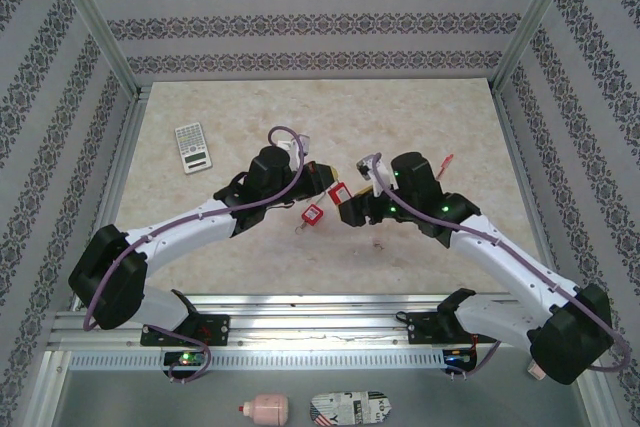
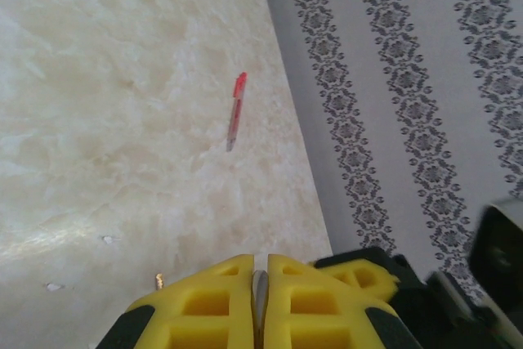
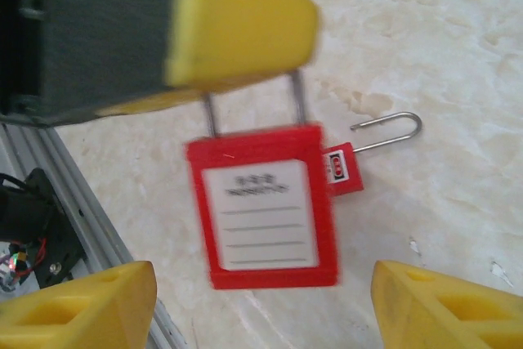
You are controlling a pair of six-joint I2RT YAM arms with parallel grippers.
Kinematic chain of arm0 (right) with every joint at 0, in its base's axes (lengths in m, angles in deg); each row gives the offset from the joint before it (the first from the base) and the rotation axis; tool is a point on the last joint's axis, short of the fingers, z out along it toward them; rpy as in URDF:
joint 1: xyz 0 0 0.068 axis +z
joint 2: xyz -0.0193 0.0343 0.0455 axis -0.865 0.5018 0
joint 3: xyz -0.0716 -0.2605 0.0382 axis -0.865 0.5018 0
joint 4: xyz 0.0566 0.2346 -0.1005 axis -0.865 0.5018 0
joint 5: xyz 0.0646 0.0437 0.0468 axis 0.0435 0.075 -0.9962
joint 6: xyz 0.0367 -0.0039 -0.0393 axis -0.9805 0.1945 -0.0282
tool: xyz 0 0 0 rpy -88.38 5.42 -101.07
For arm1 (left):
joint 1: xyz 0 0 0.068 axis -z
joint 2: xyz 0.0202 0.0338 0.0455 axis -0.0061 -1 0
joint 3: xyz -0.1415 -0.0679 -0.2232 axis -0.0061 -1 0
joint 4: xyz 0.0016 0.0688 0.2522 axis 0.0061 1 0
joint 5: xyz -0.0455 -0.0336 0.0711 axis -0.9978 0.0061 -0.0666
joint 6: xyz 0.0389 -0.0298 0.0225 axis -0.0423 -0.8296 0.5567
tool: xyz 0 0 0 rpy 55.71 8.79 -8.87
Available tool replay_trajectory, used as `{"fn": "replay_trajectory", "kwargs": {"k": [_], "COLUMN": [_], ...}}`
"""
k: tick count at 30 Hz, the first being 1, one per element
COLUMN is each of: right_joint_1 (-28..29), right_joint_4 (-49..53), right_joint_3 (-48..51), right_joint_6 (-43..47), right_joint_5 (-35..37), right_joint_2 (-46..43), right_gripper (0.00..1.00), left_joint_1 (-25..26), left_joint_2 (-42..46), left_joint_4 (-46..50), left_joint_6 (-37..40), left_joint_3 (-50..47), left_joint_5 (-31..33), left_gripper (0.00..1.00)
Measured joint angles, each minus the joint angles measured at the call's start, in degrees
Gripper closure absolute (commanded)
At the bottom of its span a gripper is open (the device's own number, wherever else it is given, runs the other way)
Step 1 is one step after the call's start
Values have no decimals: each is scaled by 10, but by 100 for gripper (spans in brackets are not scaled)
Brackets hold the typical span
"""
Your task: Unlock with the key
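Gaping empty, my right gripper (image 3: 261, 304) faces the padlock (image 3: 265, 206) at twelve o'clock, hanging shackle-up from my clamped left gripper (image 2: 260, 284).

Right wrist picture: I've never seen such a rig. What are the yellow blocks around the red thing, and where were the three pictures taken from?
Two robot arms stand at a table. One picture looks down from above; the other two come from a camera on each wrist. The yellow blocks are gripper fingers. The left gripper is shut on the shackle of a red padlock, holding it before the open right gripper. On the table lie a smaller red lock, a calculator and a pen.
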Motion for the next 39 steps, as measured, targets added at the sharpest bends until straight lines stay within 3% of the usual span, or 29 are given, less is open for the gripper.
{"fn": "replay_trajectory", "kwargs": {"k": [3,9,14,20,26,31,34,39], "right_joint_1": [-35,-51,-88,-38,-23,-19,-12,-71], "right_joint_4": [-11,-6,66,150,50,-50,-33,45], "right_joint_3": [24,25,19,27,105,89,43,12], "right_joint_6": [-23,-43,-85,-133,-223,-263,-251,-232], "right_joint_5": [-18,-21,20,79,26,-22,-16,24], "right_joint_2": [-20,-32,-19,3,-68,-98,-80,10], "right_gripper": [29,27,36,37,32,29,30,37], "left_joint_1": [-3,-12,-37,-44,-44,-44,-44,-44], "left_joint_2": [9,29,63,82,82,79,77,76], "left_joint_4": [-13,-44,-69,-99,-131,-140,-150,-177], "left_joint_6": [6,17,26,39,38,38,38,39], "left_joint_3": [-11,-34,-62,-67,-90,-98,-102,-109], "left_joint_5": [-5,-11,-14,-23,-35,-35,-35,-35], "left_gripper": [100,100,100,100,100,100,100,100]}}
